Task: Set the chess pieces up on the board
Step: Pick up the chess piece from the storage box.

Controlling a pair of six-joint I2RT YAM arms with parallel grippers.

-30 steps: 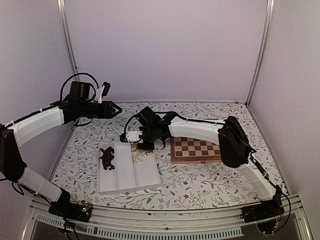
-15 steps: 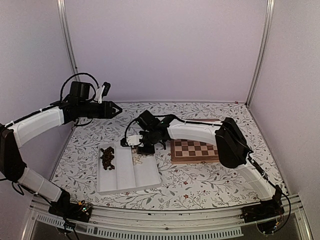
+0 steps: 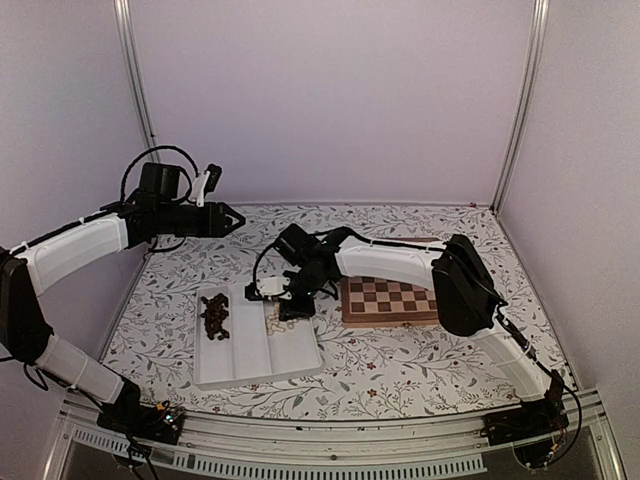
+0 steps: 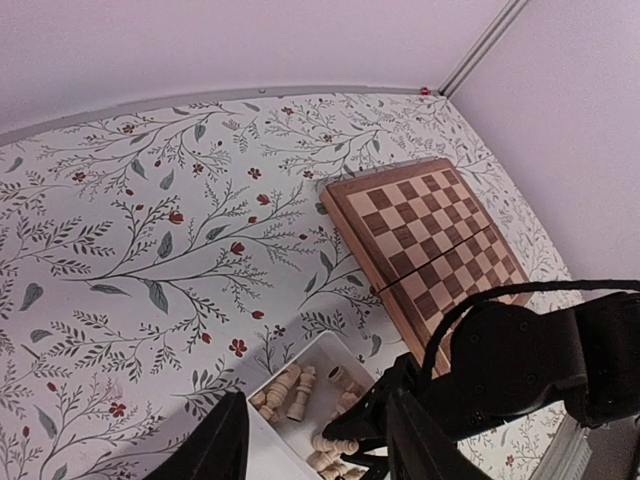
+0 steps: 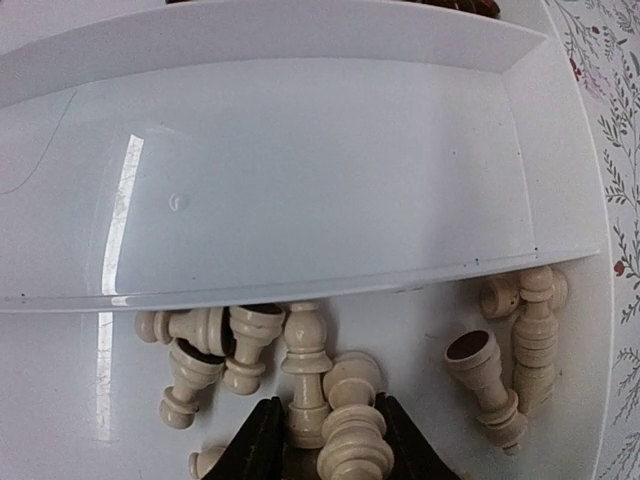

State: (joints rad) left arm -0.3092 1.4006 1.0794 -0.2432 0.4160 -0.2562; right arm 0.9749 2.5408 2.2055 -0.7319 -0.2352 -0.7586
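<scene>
Likely light, hard and roll-prone, the cream chess pieces lie tumbled low in the frame in the white tray, best pinched mid-stem; the right gripper straddles one, grip uncertain, while the left gripper gapes empty.

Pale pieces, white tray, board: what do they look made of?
Pale chess pieces: likely turned wood, cream, satin; lathe-style collars, one dark recessed base.
White tray: probably thin moulded plastic, glossy; bright light streaks, thin walls.
Board: looks wooden, dark and tan squares, brown rim, low sheen; grain too small to tell.
</scene>
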